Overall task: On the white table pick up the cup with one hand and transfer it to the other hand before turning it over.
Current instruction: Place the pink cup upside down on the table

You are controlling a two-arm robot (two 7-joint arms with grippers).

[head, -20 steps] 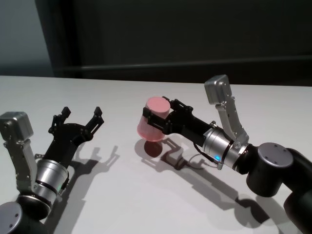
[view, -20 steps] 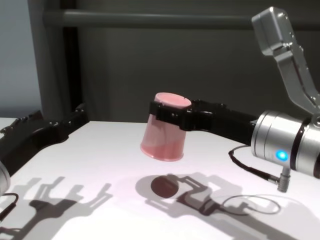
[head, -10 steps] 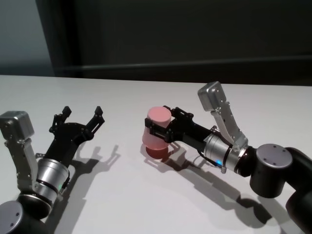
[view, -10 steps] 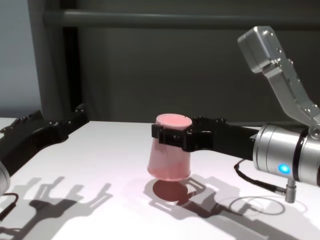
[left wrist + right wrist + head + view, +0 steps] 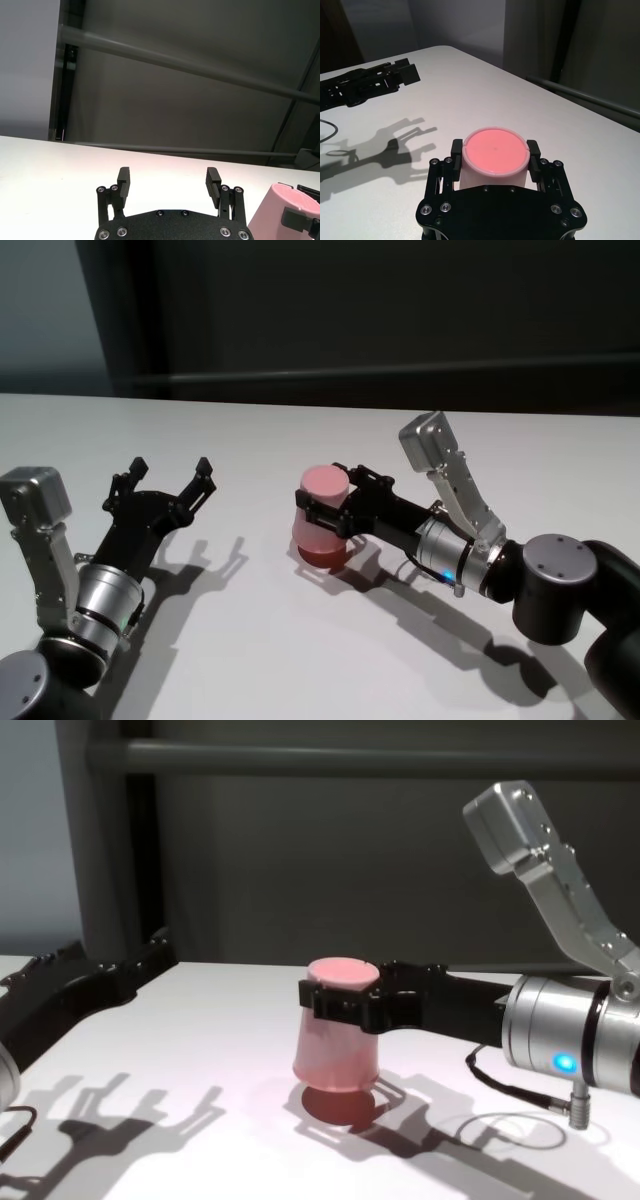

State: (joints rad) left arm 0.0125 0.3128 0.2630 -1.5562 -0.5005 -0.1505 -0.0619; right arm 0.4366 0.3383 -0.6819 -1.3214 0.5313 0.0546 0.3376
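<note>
The salmon-pink cup [image 5: 318,532] stands upside down, base up and wider rim down, on or just above the white table [image 5: 300,650] near its middle. My right gripper [image 5: 324,508] is shut on the cup near its base, fingers on either side; the right wrist view shows the cup's flat base [image 5: 495,150] between the fingers [image 5: 455,148]. The chest view shows the cup [image 5: 335,1060] with its shadow right under it. My left gripper [image 5: 168,473] is open and empty, to the cup's left and apart from it. The cup's side [image 5: 280,215] shows in the left wrist view.
A dark wall with a horizontal rail [image 5: 300,760] runs behind the table's far edge. The right arm's cable [image 5: 510,1125] hangs close over the table. Bare tabletop lies between the two grippers and in front of them.
My right gripper has lowered the upside-down cup from tilted in the air to nearly upright just above the table. The left arm has not moved.
</note>
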